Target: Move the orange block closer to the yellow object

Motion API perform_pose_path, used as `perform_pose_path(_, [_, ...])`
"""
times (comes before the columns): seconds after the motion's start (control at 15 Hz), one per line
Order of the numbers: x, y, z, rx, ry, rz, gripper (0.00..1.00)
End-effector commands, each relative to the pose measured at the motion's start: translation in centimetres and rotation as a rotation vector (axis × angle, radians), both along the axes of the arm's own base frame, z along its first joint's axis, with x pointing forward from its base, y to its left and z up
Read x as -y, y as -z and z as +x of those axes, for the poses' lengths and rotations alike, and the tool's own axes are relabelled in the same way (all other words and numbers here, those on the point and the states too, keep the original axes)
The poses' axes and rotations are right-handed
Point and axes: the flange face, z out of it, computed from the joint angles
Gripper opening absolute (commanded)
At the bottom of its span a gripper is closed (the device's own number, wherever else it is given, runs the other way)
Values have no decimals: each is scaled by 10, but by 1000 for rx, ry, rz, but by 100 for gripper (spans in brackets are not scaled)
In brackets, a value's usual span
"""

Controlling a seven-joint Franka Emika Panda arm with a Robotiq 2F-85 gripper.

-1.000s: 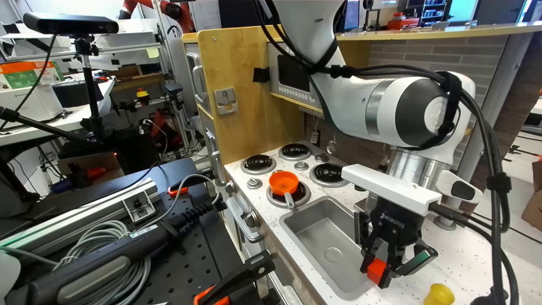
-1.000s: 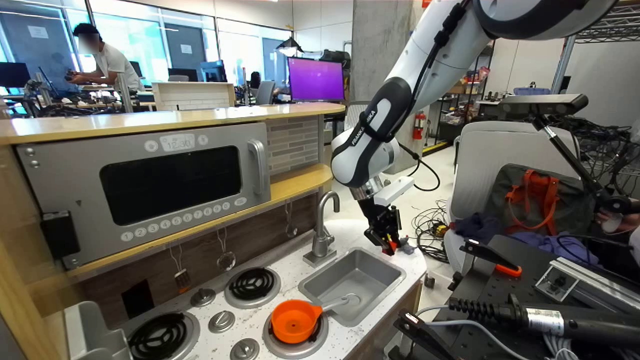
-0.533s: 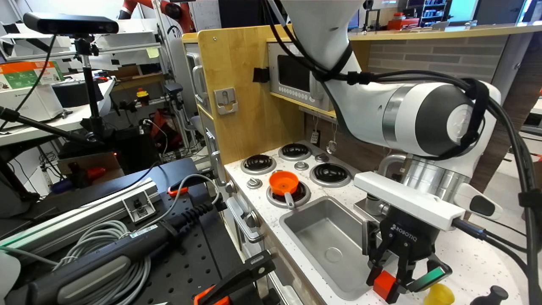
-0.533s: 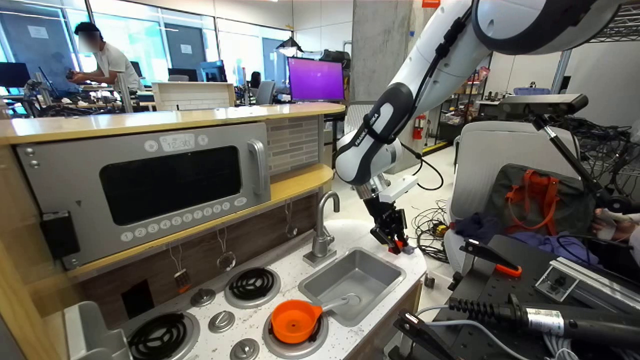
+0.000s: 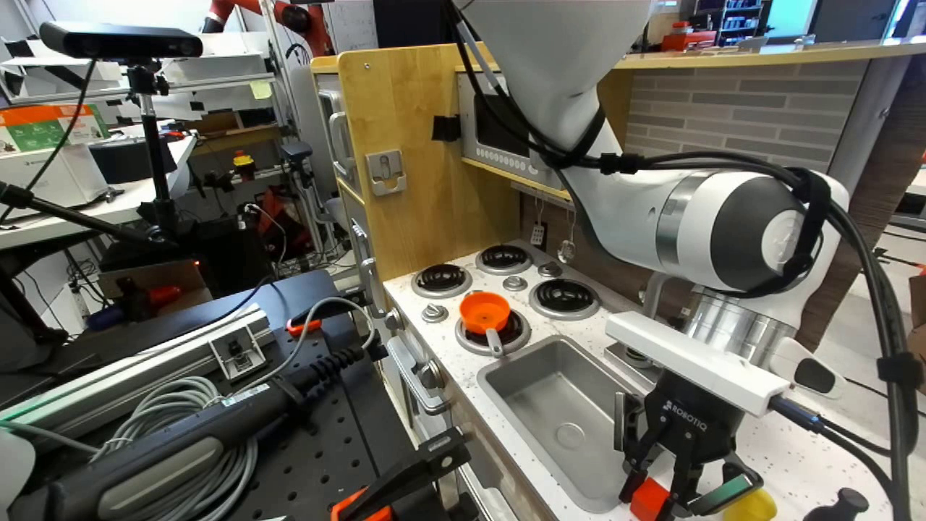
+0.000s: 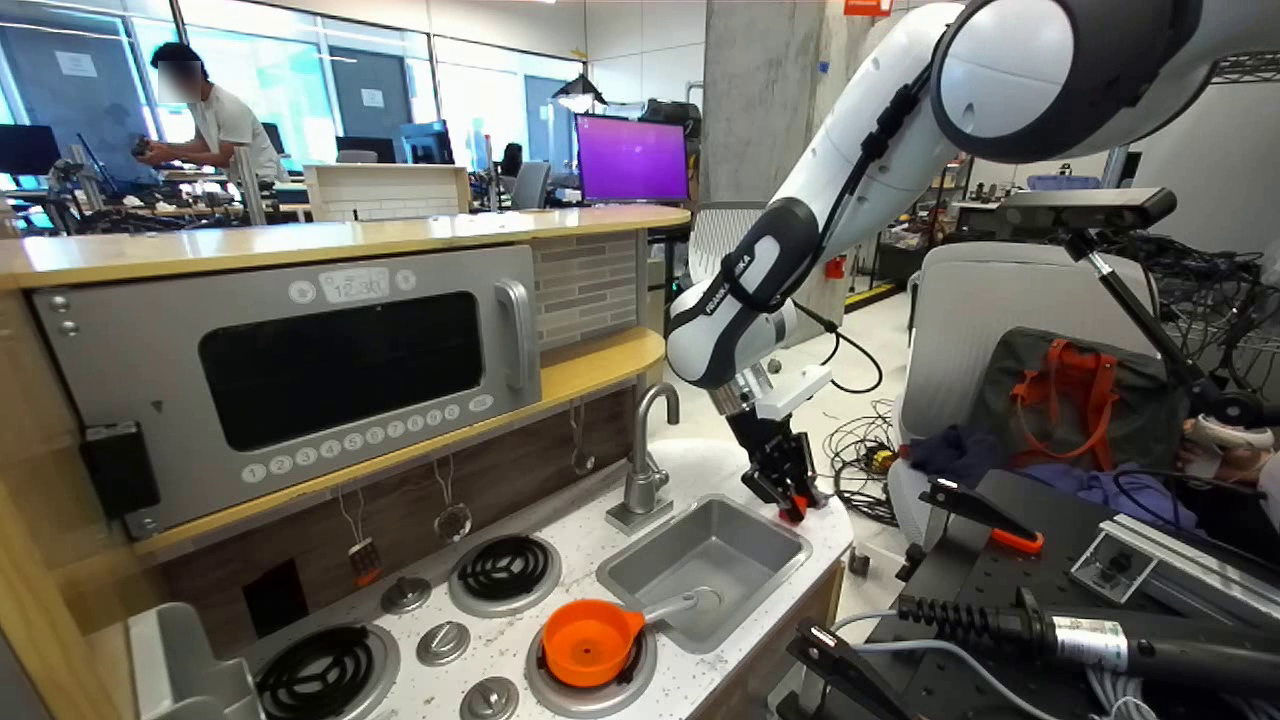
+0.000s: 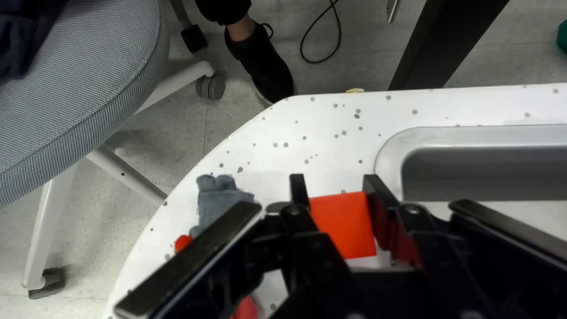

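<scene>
The orange block (image 5: 650, 499) is a small red-orange cube between the fingertips of my gripper (image 5: 651, 496). In the wrist view, the block (image 7: 343, 225) sits slightly tilted between the gripper's (image 7: 336, 188) fingers, which are closed on its sides. It also shows low over the counter in an exterior view (image 6: 796, 510); whether it touches the counter I cannot tell. The yellow object (image 5: 752, 505) is just right of the gripper in that exterior view, partly behind a finger link. It is hidden in the wrist view.
The grey sink basin (image 5: 568, 423) lies beside the gripper, and the faucet (image 6: 645, 460) stands behind it. A dark grey lumpy item (image 7: 217, 199) and a small red piece (image 7: 182, 243) lie near the counter's rounded edge. An orange pan (image 5: 485, 312) sits on a burner.
The gripper carried the orange block toward the yellow object's side of the counter, then lowered it. The block stayed between the fingers. The yellow object has not moved.
</scene>
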Motion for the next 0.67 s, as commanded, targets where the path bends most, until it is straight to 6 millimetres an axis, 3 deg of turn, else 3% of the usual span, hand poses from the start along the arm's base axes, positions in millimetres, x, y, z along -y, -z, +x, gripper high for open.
perform_pose_path(0.0, [3,5,10,-6,18,10,11])
perform_pose_path(0.13, [4,7,13,-2,18,10,11])
perform_pose_path(0.2, [4,7,14,-4,18,10,17])
perform_pose_path(0.27, [4,7,15,-5,18,8,61])
perform_pose_path(0.4, [4,8,16,-11,19,7,67])
perform_pose_path(0.6, [3,9,17,-11,11,4,90])
